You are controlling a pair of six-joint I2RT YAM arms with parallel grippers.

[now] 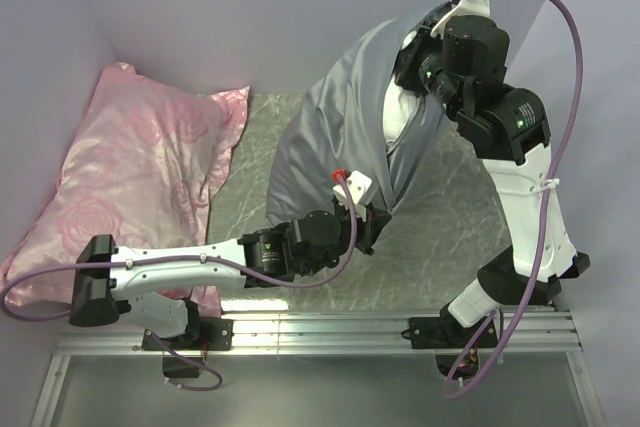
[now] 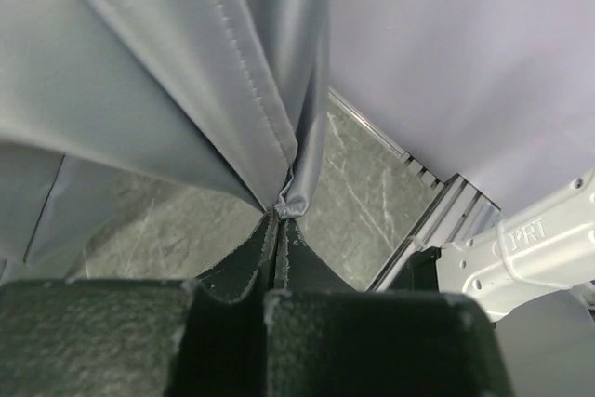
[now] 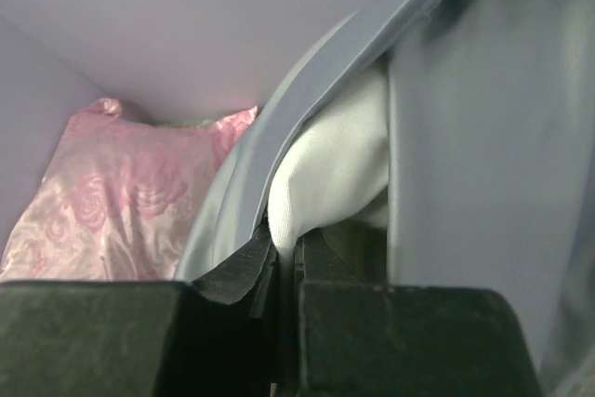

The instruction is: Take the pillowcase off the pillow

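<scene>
The shiny grey-blue pillowcase (image 1: pixel 330 127) hangs in a tall draped bundle over the table, lifted at the back right. White pillow (image 1: pixel 403 112) shows through its open side. High up, my right gripper (image 1: pixel 415 57) is shut on a fold of the white pillow (image 3: pixel 335 165), with the pillowcase (image 3: pixel 483 137) draped around it. Low at the bundle's near side, my left gripper (image 1: pixel 372 222) is shut on the pillowcase. In the left wrist view a bunched hemmed edge of the pillowcase (image 2: pixel 167 62) is pinched at the tips of the left gripper (image 2: pixel 281 216). The right gripper (image 3: pixel 290 244) has its jaws pressed on white cloth.
A pink rose-patterned pillow (image 1: pixel 130 177) lies along the left wall and also shows as the pink pillow (image 3: pixel 121 202) in the right wrist view. The marble-patterned table (image 1: pixel 440 227) is walled at back and sides. A metal rail (image 1: pixel 320 332) runs along the near edge.
</scene>
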